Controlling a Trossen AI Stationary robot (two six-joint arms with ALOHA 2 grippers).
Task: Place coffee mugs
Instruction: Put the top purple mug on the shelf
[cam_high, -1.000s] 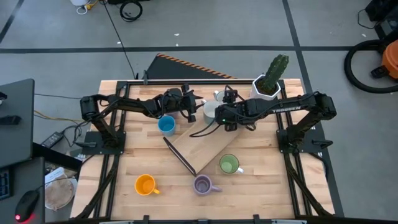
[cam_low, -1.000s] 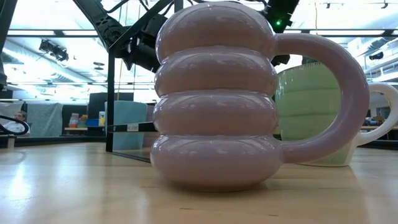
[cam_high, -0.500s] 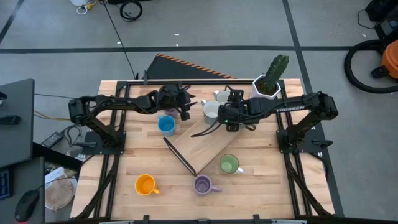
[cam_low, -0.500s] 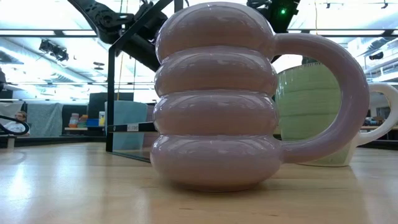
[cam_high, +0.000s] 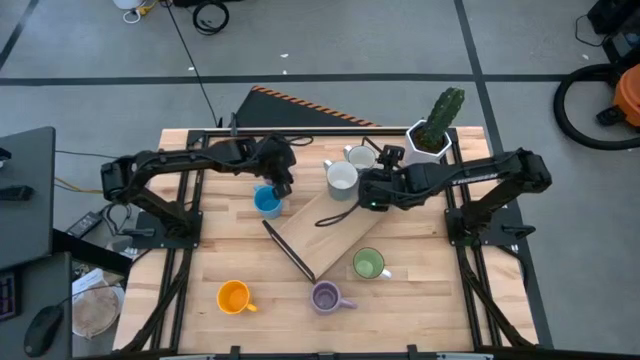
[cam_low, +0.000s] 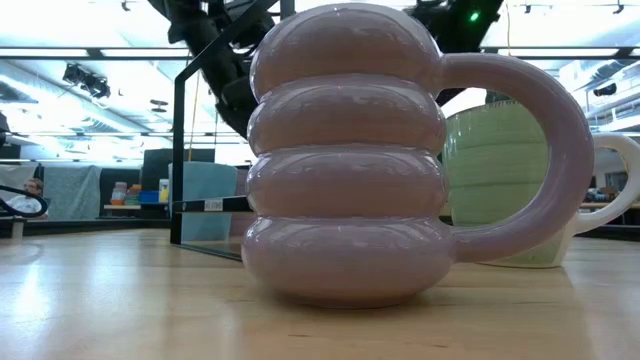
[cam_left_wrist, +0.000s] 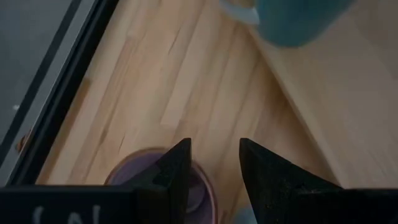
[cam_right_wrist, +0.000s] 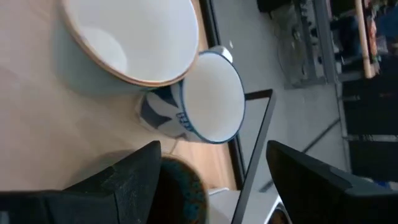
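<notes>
Grey concrete flooring is surrounding a pale wooden table (cam_high: 420, 300) framed by black rails, with a slanted light wooden board (cam_high: 325, 228) lying across its middle. Both dark arms are reaching inward over the far half. Standing at the far right corner is a white faceted pot with a green cactus (cam_high: 432, 135). Sitting nearest the low camera is a lilac ribbed ceramic mug (cam_high: 326, 297), with a pale green mug (cam_high: 368, 264) just behind it, an orange mug (cam_high: 233, 297) off to its left and a blue mug (cam_high: 267, 201) beside the board's far end. Two white mugs, one plain (cam_high: 342, 178) and one blue-rimmed (cam_right_wrist: 208, 106), are touching near the pot. The left gripper (cam_left_wrist: 211, 163) is hanging above a purple mug (cam_left_wrist: 155, 180), fingers slightly apart. The right gripper (cam_right_wrist: 214, 163) is hovering by the white pair, fingers wide apart and holding nothing.
</notes>
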